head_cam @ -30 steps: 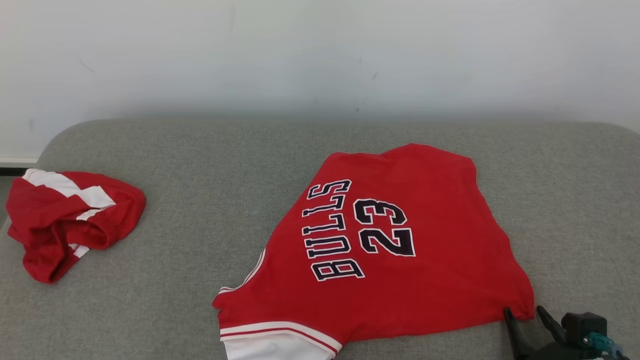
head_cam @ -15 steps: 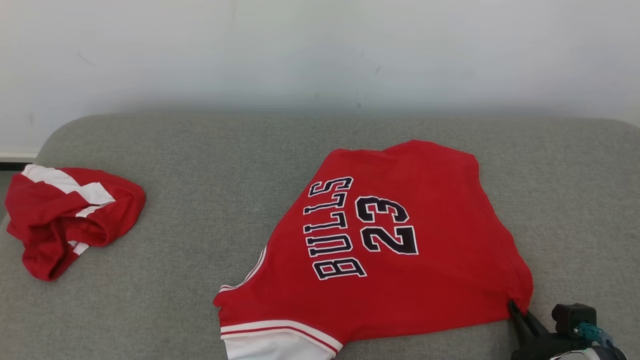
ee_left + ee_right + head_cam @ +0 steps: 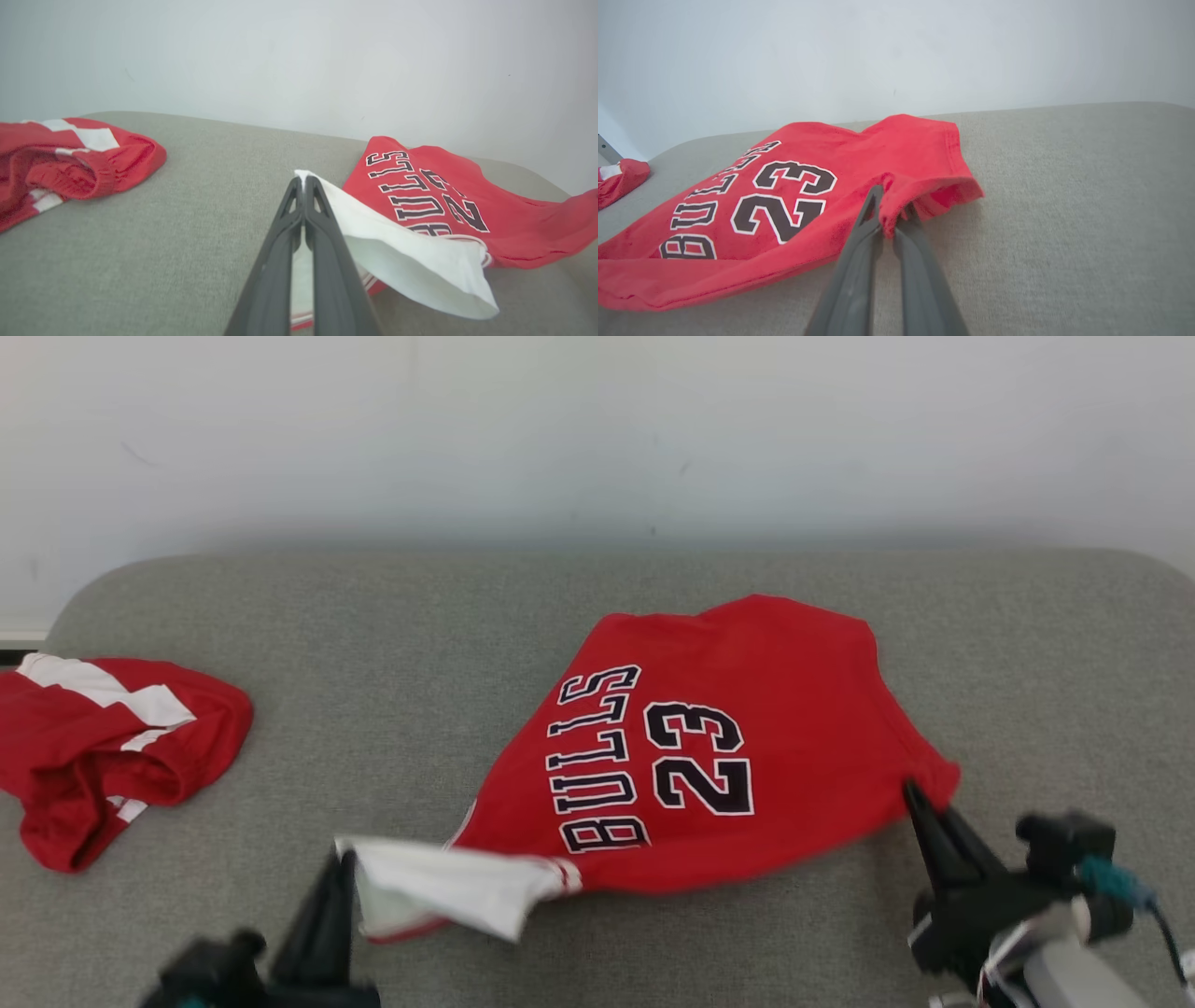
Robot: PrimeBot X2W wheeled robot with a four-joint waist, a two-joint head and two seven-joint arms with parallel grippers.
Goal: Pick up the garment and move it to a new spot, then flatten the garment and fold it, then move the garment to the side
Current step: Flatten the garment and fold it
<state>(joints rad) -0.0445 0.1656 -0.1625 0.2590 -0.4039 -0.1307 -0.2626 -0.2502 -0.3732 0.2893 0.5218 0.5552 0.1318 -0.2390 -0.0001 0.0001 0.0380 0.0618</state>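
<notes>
Garment (image 3: pixel 747 709) lies right of centre on the cushion (image 3: pixel 373 635), your left gripper (image 3: pixel 342 864) pinching its white edge, your right gripper (image 3: pixel 911 793) its red corner — lift unevenly and either thin pinch could slip.

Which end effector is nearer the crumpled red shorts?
Left. The left end effector, shut on the jersey hem, is right of the shorts; the right end effector holds the jersey's opposite corner, farther away.

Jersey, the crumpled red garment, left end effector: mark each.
jersey (image 3: pixel 812 709), head view, red panel right of the number.
crumpled red garment (image 3: pixel 84 756), head view, its red middle.
left end effector (image 3: pixel 303 186), left wrist view, between fingertips pinching the jersey's white edge.
</notes>
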